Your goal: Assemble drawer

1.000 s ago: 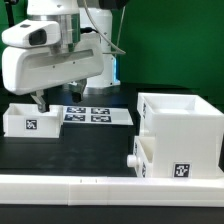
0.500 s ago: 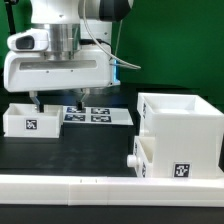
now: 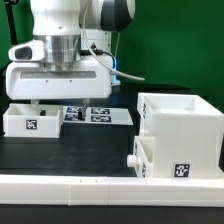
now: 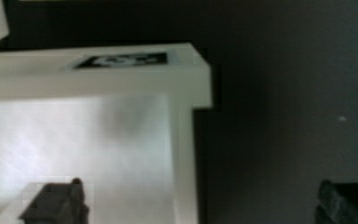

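Your pincer stands spread, straddling one wall of the loose tray near the counter edge at the exterior view's left. The casing, second tray seated, sits by the front corner at that view's right.

The exterior view is being lit brightly and evenly; the arm at eleven o'clock is being nearly washed out. The wrist view is being blurred throughout, the tray being bleached pale.
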`<state>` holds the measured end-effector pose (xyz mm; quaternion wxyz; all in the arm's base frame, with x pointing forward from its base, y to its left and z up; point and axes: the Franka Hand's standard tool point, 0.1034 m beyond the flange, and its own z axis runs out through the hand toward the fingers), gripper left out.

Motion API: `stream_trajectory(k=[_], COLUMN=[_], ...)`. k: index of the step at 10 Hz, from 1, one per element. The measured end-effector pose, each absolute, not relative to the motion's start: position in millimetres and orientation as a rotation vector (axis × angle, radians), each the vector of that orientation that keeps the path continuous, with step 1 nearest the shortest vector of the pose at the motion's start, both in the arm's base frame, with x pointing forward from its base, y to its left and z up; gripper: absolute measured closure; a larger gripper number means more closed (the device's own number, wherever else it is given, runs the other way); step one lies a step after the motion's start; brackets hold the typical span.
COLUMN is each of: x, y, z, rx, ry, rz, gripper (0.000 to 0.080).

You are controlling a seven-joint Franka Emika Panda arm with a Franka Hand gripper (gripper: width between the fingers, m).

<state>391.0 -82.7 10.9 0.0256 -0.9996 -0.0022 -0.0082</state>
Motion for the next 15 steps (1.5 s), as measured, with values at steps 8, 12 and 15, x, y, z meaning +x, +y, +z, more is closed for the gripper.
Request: stream_trajectory(k=[8,12,15], x=[391.7,391.6,391.7], y=[-82.1,-82.1,-82.1], z=[5.4,5.3,5.3], rx=[-3.104,-3.104,-3.104], ry=[-0.039,-0.039,-0.039], rz=[-0.076,-0.076,-0.076], gripper=[0.0336,0.0761,0.0761])
